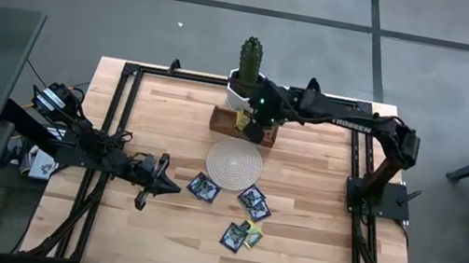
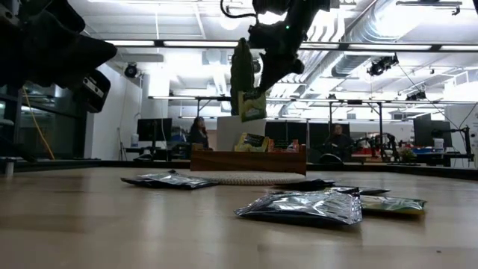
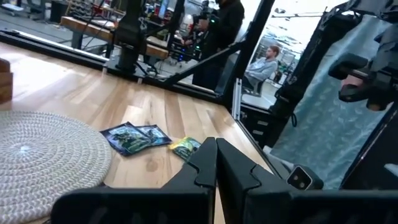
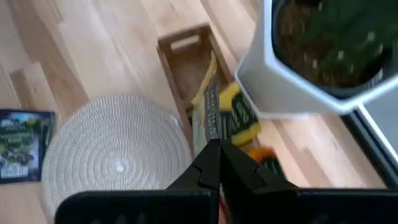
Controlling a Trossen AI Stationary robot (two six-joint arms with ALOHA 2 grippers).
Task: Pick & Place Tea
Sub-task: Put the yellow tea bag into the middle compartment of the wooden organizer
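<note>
Right end effector [image 1: 254,127], pinched shut on a yellow-green sachet [image 2: 252,105], is hanging over the wooden tray [image 1: 222,120] already holding some; several sachets [image 1: 244,218] are lying on the bench [image 1: 292,245] unpicked.

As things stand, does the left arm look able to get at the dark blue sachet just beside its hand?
Probably yes. The left hand is shut, apart from the dark blue sachet, with bare table between them. The right hand holds a sachet over the wooden tray.

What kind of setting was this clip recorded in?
Most likely a robotics lab or workshop: exposed ceiling ducts over a bare grey concrete floor, people seated at desks with monitors in the background, and a light wooden table framed by black metal rails.
</note>
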